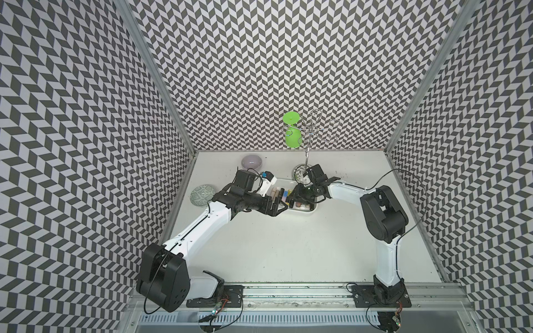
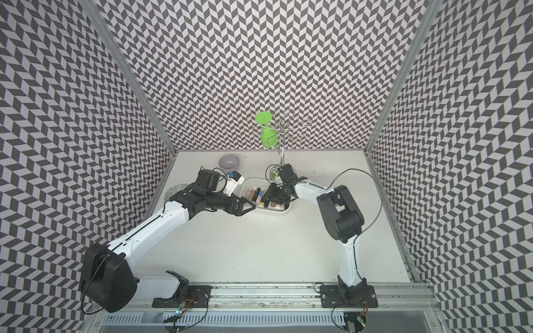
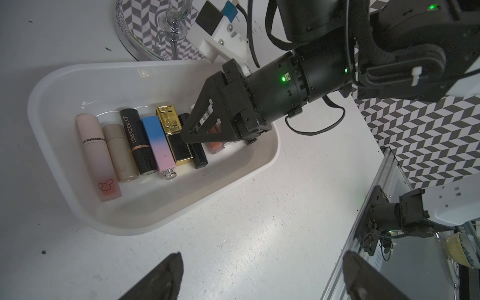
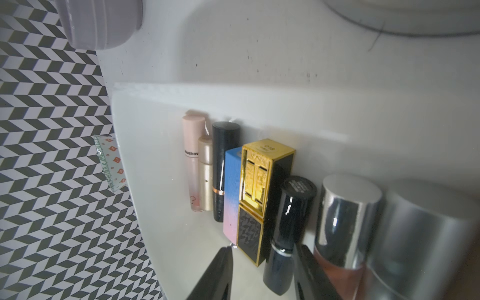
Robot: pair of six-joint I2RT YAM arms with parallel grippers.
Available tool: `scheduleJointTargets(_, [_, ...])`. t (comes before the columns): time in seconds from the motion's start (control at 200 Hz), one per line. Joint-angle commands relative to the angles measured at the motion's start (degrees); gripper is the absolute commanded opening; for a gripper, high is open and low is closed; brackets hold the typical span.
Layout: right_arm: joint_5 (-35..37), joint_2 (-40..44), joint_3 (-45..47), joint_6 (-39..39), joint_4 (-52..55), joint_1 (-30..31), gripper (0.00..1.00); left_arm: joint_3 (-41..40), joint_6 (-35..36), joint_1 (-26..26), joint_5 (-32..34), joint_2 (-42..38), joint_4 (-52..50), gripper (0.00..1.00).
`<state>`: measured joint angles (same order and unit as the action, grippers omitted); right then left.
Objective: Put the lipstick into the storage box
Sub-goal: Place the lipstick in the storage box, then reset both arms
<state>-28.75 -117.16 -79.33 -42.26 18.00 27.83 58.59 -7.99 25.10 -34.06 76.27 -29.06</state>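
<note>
- Box (image 3: 161, 200): white, shallow, glossy, with rounded corners; flat on the tabletop (image 3: 259, 233).
- Lipsticks: lying side by side across the box floor, touching.
  - pale pink tube (image 3: 96, 153)
  - beige tube (image 3: 122, 153)
  - black "LESSXCOCO" tube (image 3: 137, 140)
  - blue-to-pink case (image 3: 158, 142)
  - gold-and-black case (image 3: 172, 122)
  - slim black tube (image 3: 199, 155)
  - coral tube (image 3: 215, 146), partly hidden

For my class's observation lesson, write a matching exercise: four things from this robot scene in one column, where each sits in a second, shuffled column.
Column A
1. white shallow rectangular storage box
2. gold-and-black square lipstick
3. round grey bowl
4. bright green plastic goblet

Column B
a. hanging on the wire rack
b. on the table by the back wall
c. lying inside the box
d. on the table beside the rack's round base

Pairs: 1-d, 2-c, 3-b, 4-a
</note>
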Motion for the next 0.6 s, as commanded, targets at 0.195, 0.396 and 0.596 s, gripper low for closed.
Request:
scheduleJointTargets(0.195, [-2.9,14.4,2.2,4.8,-4.1,-0.3,0.44,-0.2,-3.7,0.1,1.5,-3.6,5.0,0.99])
scheduleJointTargets(0.396, [-17.2,20.4,5.4,7.4,-10.1,-0.4,0.46,-1.5,-8.5,0.5,-1.1,-7.9,15.2,0.99])
scheduleJointTargets(0.596, [-20.7,26.8,6.7,13.3,-9.6,-0.4,0.47,-6.7,-12.1,4.3,-3.6,-14.2,31.3,0.99])
